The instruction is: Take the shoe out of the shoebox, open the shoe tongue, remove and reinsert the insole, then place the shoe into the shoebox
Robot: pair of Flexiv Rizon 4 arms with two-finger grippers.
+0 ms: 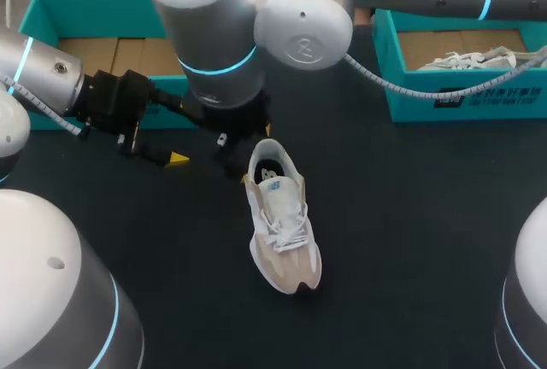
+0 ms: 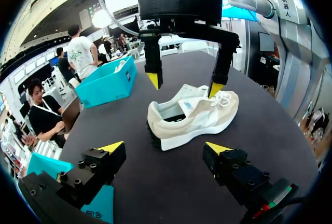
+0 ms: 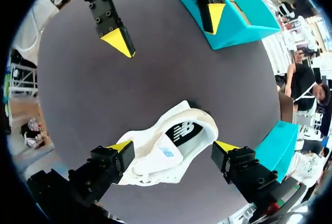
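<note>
The shoe (image 1: 282,215) stands upright on its sole on the dark surface (image 1: 410,215), outside both boxes. It is cream and beige with white laces, and a dark insole (image 3: 182,130) shows in its opening.

The right gripper (image 3: 174,146) hangs over the heel end with its fingers spread. The collar and tongue lie between the two yellow tips. One tip is just beside the tongue's side and the other just beside the heel rim, but no firm contact from both sides can be seen, so it is released rather than grasping. From the left wrist view these tips sit slightly above the shoe — one over the heel, one by the laces.

The left gripper (image 2: 165,148) is also released, with its fingers wide apart and nothing between them. The shoe lies ahead of it, side-on and apart from its tips, with the right gripper beyond and above.

Behind the left gripper stands a teal shoebox (image 1: 51,10) with a cardboard-coloured inside. A second teal shoebox (image 1: 402,87) sits well off to the far side of the right gripper — a pale second shoe (image 1: 470,60) lies in it.
</note>
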